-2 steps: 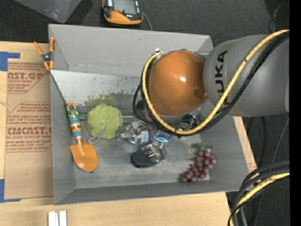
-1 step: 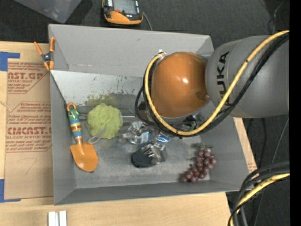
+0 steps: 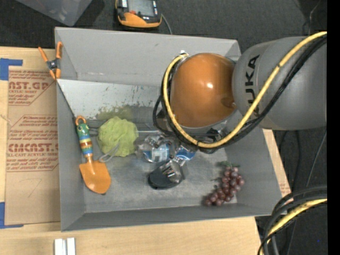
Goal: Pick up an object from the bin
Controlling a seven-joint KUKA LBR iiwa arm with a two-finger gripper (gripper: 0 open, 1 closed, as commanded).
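Note:
My gripper (image 3: 173, 169) reaches down in the middle of the bin from under the arm's orange cover. Its tip sits at the upper right edge of a small flat black thing (image 3: 159, 181) on the bin floor. Just left of the gripper lies a crumpled clear and blue plastic thing (image 3: 155, 149), touching or nearly touching it. The cover hides most of the gripper's body.
A light green mesh sponge (image 3: 118, 136) lies left of centre. An orange toy shovel (image 3: 91, 163) with a striped handle rests along the left wall. A bunch of dark purple grapes (image 3: 225, 187) sits near the front right corner.

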